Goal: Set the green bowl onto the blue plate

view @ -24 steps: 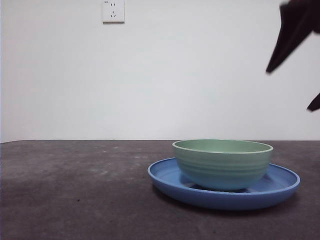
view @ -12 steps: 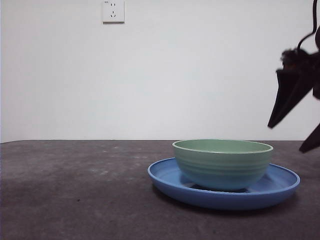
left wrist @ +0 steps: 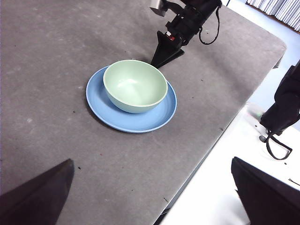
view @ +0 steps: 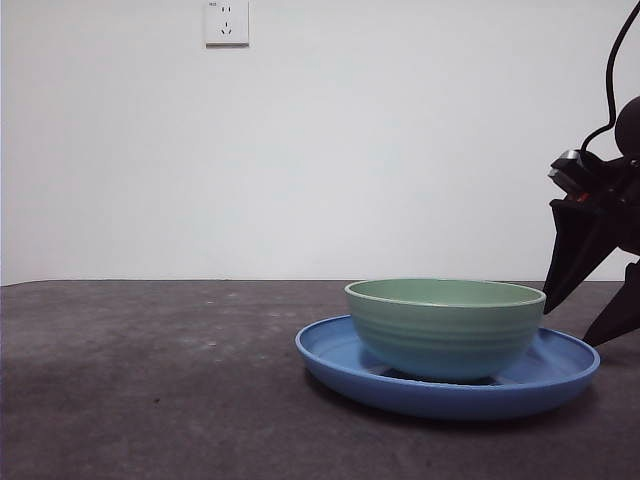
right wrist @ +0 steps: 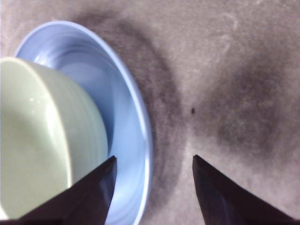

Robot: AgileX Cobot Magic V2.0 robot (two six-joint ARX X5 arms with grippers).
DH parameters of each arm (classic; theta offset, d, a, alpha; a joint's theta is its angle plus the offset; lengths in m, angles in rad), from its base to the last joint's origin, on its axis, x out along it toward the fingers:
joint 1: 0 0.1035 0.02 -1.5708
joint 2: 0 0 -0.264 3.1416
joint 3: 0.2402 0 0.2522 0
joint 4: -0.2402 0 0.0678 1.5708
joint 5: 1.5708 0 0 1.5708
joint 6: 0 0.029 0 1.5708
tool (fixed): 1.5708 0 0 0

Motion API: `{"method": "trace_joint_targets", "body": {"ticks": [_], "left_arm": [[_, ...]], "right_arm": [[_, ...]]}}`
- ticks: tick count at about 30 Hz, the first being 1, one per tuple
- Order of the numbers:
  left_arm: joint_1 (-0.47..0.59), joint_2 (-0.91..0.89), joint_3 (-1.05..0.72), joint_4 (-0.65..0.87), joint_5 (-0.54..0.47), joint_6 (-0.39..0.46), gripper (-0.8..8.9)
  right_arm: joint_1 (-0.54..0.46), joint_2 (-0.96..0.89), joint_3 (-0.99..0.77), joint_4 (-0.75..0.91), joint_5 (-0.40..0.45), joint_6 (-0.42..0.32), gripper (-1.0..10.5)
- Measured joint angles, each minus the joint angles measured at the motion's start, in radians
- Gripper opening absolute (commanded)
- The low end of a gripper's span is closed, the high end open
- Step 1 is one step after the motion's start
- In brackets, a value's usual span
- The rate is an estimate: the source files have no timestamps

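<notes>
The pale mint-green ridged ceramic bowl (view: 445, 328) sits upright inside the wide, glossy medium-blue round plate (view: 330, 358), a little off the plate's centre, so the placement looks done and the main risk now is undoing it. The right gripper (view: 592, 318) hangs low just beside the plate with its two black jaws spread and the plate's raised rim between them, not yet gripped; in the right wrist view one jaw tip stands over the plate, next to the bowl's wall (right wrist: 51, 140), while the other stands over bare dark grey felt-like tabletop (right wrist: 243, 84). From that pose, a sideways swing toward the bowl or a further drop could catch the raised rim, and the glossy plate would likely slide or tip up at the edge, dragging the bowl with it; closing the jaws here could also nip the rim. A straight lift away looks the safer exit, in my judgement. The left gripper (left wrist: 150, 197) waits well apart, high over the table's near side, its jaws spread wide and empty. Against the frame a second ago, the right gripper has come down from the top corner of the front view to about rim height, while bowl and plate have not shifted.
</notes>
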Motion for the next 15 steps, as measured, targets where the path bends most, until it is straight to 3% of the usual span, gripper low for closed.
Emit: {"method": "trace_joint_targets", "body": {"ticks": [5,15], "left_arm": [[0.000,0.000,0.000,0.000,0.000,0.000,5.62],[0.000,0.000,0.000,0.000,0.000,0.000,5.62]], "right_arm": [[0.011,0.034,0.000,0.021,-0.033,-0.004,2.1],[0.044,0.054,0.000,0.050,-0.005,-0.006,1.4]]}}
